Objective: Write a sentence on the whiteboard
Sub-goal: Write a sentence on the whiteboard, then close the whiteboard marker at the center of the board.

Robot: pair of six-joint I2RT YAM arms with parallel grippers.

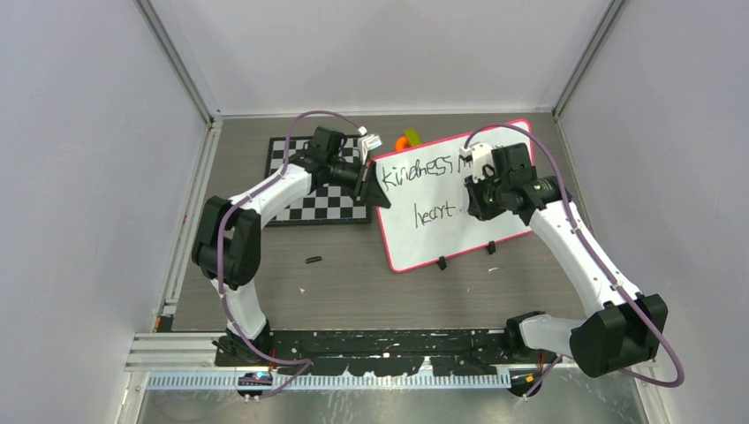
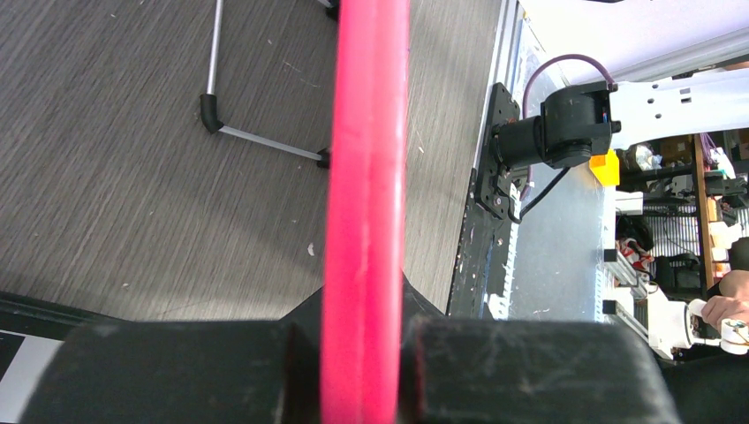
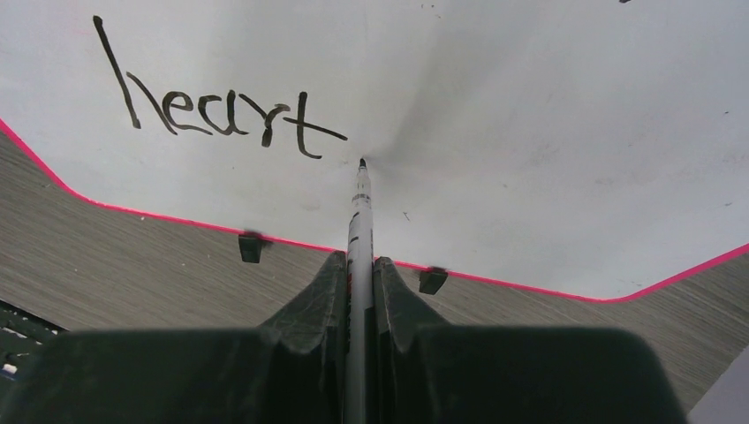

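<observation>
Two holds we see: left gripper [image 2: 362, 340] clamps the pink-framed white whiteboard [image 2: 364, 132] rim; right gripper [image 3: 359, 261] pinches a slim black-tipped marker [image 3: 359, 201], blank board ahead.

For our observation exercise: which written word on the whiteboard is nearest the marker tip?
The word heart, on the lower line: the marker tip sits just past its final t, while kindness runs along the upper line.
</observation>
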